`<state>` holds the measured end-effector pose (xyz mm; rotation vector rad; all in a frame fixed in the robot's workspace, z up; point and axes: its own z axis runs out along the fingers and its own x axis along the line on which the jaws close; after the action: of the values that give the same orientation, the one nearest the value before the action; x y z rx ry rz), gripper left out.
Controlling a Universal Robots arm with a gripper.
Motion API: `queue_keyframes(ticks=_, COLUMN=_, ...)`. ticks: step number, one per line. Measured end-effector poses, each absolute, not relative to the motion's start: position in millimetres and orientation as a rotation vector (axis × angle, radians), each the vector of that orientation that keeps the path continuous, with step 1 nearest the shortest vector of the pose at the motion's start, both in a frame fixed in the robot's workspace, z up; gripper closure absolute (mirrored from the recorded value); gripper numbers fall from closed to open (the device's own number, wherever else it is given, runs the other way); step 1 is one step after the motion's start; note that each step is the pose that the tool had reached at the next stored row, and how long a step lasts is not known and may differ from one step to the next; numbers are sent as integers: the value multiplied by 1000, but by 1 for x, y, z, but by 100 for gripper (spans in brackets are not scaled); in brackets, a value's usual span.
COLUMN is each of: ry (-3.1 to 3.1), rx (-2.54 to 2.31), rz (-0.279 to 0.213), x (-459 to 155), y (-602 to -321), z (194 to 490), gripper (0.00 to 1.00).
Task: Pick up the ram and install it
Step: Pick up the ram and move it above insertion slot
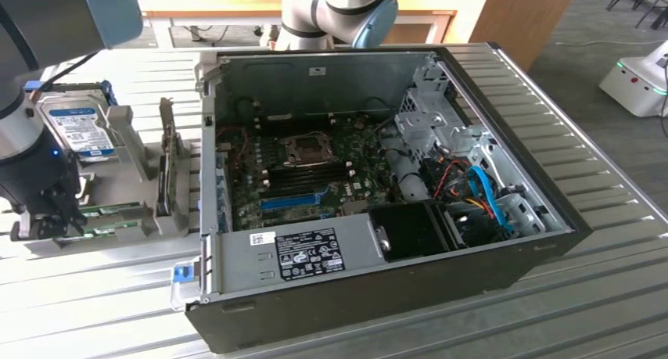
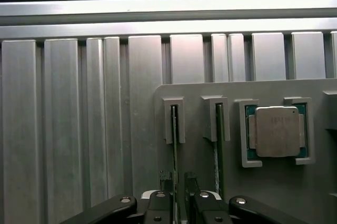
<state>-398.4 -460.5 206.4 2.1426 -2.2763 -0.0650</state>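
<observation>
Evidently early: the claw (image 2: 178, 180) is released, straddling the ram (image 2: 174, 145), which stands on edge in its grey holder (image 2: 274, 192) on the table (image 2: 63, 129). Lifting and installing into the computer case (image 1: 418, 296) remain.

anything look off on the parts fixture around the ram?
Nothing stands out. The ram straddled by the open gripper and the second stick both stand straight in their fixture slots. The CPU sits square in its pocket.
</observation>
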Motion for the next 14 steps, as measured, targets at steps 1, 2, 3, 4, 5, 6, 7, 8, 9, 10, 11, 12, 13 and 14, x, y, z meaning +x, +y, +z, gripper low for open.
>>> queue_keyframes(ticks=1, ry=-2276, rx=2143, rz=-65, x=-398, y=-461, z=206, gripper=76)
queue_keyframes(ticks=2, ry=-2276, rx=2143, rz=-65, x=-398, y=-461, z=206, gripper=76)
queue_keyframes(ticks=3, ry=-2276, rx=2143, rz=-65, x=-398, y=-461, z=205, gripper=76)
queue_keyframes(ticks=4, ry=-2276, rx=2143, rz=-65, x=-398, y=-461, z=205, gripper=76)
queue_keyframes(ticks=5, ry=-2276, rx=2143, rz=-65, x=-398, y=-461, z=205, gripper=76)
queue_keyframes(ticks=6, ry=-2276, rx=2143, rz=-65, x=-398, y=-461, z=205, gripper=76)
queue_keyframes(ticks=7, ry=-2276, rx=2143, rz=-65, x=-398, y=-461, z=205, gripper=76)
queue_keyframes(ticks=8, ry=-2276, rx=2143, rz=-65, x=-398, y=-461, z=205, gripper=76)
queue_keyframes(ticks=9, ry=-2276, rx=2143, rz=-65, x=-398, y=-461, z=205, gripper=76)
queue_keyframes(ticks=10, ry=-2277, rx=2143, rz=-65, x=-398, y=-461, z=205, gripper=76)
queue_keyframes(ticks=11, ry=-2276, rx=2143, rz=-65, x=-397, y=-461, z=205, gripper=76)
queue_keyframes(ticks=12, ry=-2276, rx=2143, rz=-65, x=-396, y=-461, z=205, gripper=76)
queue_keyframes(ticks=13, ry=-2276, rx=2143, rz=-65, x=-395, y=-461, z=205, gripper=76)
queue_keyframes(ticks=14, ry=-2276, rx=2143, rz=-65, x=-394, y=-461, z=205, gripper=76)
